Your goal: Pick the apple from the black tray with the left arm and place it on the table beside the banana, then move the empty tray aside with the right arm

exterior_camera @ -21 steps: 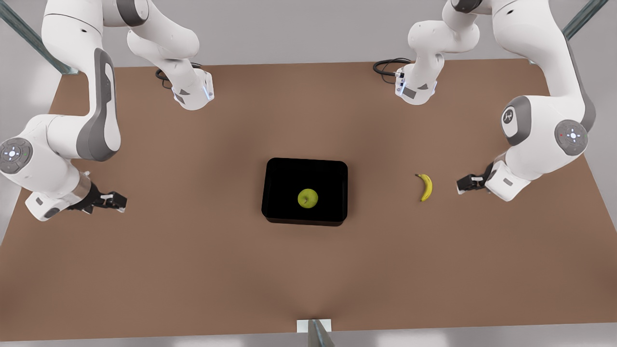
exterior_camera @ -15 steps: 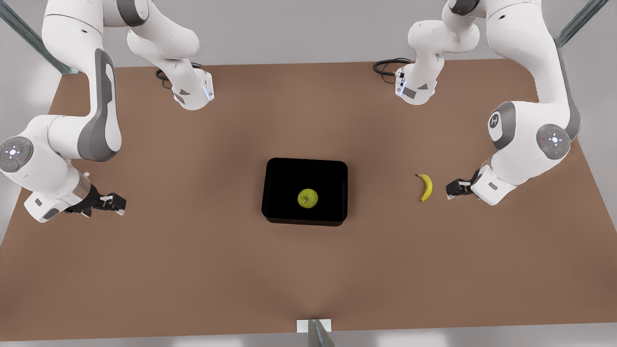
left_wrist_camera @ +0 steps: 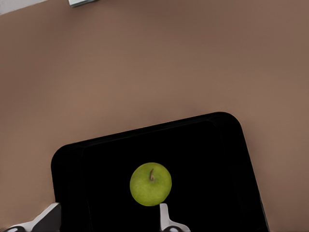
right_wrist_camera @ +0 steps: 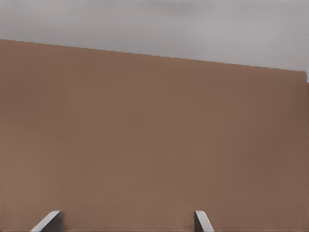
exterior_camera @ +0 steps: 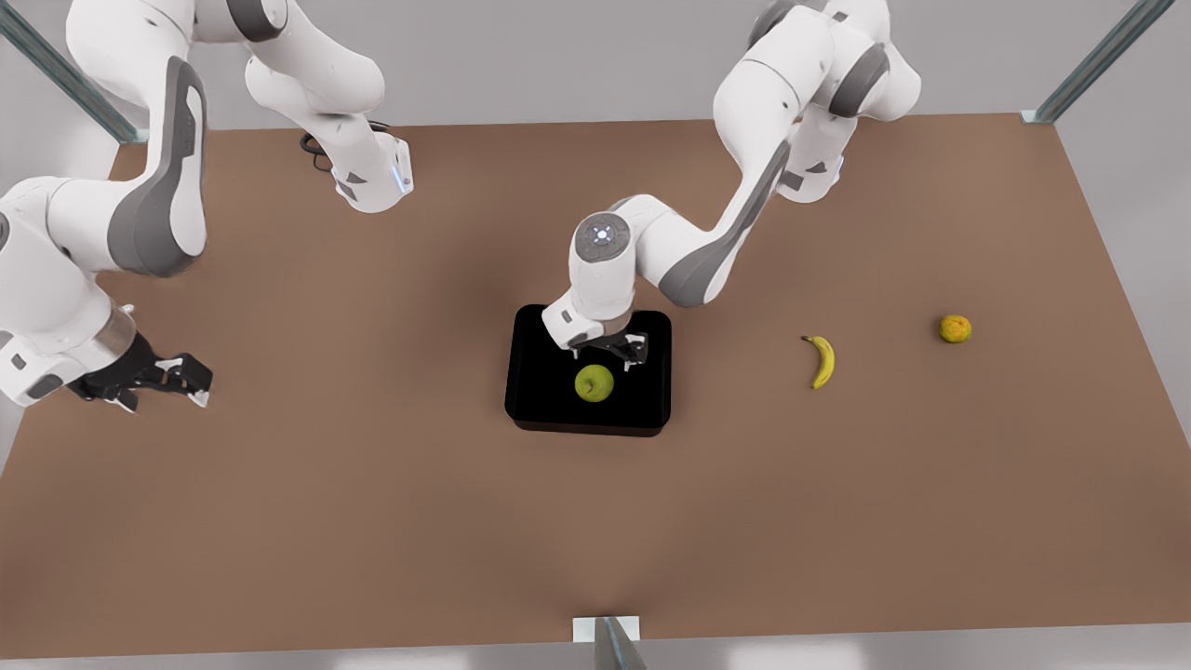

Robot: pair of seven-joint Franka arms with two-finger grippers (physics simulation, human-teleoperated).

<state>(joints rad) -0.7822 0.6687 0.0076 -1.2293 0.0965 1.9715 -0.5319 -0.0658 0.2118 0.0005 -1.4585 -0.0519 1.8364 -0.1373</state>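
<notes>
A: We've got the left pincer hanging over the black tray, fingers spread wide with nothing between them, just behind the apple on the side toward the arm bases.

B: And from its wrist we see why: the apple sits just ahead of the fingertips, so we reckon it's lining up to drop around the fruit.

A: The apple itself lies inside the tray, a bit off its middle, untouched.

B: Out from the tray, toward the front view's right, the banana lies on the surface, well apart. That gap is our landing spot, we'd say.

A: Farther out than the banana, a small orange fruit.

B: The right pincer waits far from the tray on the front view's left, fingers parted, empty, presumably keeping clear until the tray is empty.
</notes>
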